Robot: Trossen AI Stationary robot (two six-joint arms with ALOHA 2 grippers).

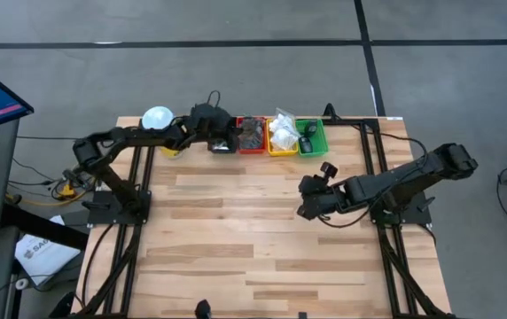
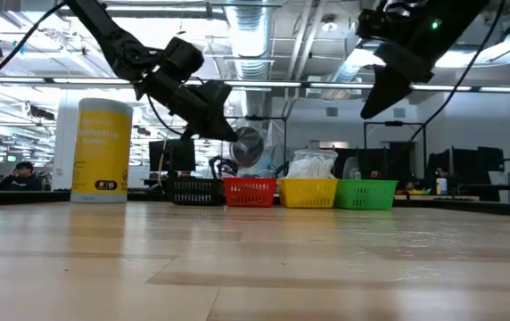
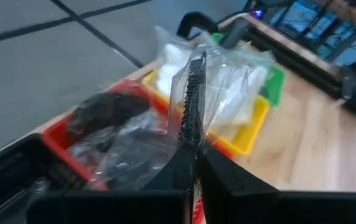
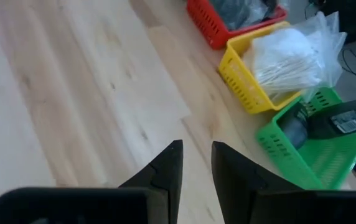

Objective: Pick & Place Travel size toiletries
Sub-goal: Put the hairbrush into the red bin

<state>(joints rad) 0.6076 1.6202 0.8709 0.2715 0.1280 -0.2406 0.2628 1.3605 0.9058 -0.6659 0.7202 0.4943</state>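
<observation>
Four small trays in a row at table's far edge: black tray (image 1: pixel 222 142), red tray (image 1: pixel 252 136) with dark bagged items, yellow tray (image 4: pixel 248 78) with white sachets (image 4: pixel 287 59), green tray (image 4: pixel 318 152) with black cases (image 4: pixel 333 121). Left gripper (image 3: pixel 193 155) pinches a clear sachet (image 3: pixel 193 93), raised above the red tray. Right gripper (image 4: pixel 196 165) hovers over bare table, fingers slightly apart, empty.

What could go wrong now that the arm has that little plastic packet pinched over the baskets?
The left fingers pinch only the thin edge of a clear packet, so it might slip out and drop. It hangs over the red basket, with the yellow basket close beside, so it could land in the wrong one. The right fingers hover empty over bare wood, adding little risk.
</observation>
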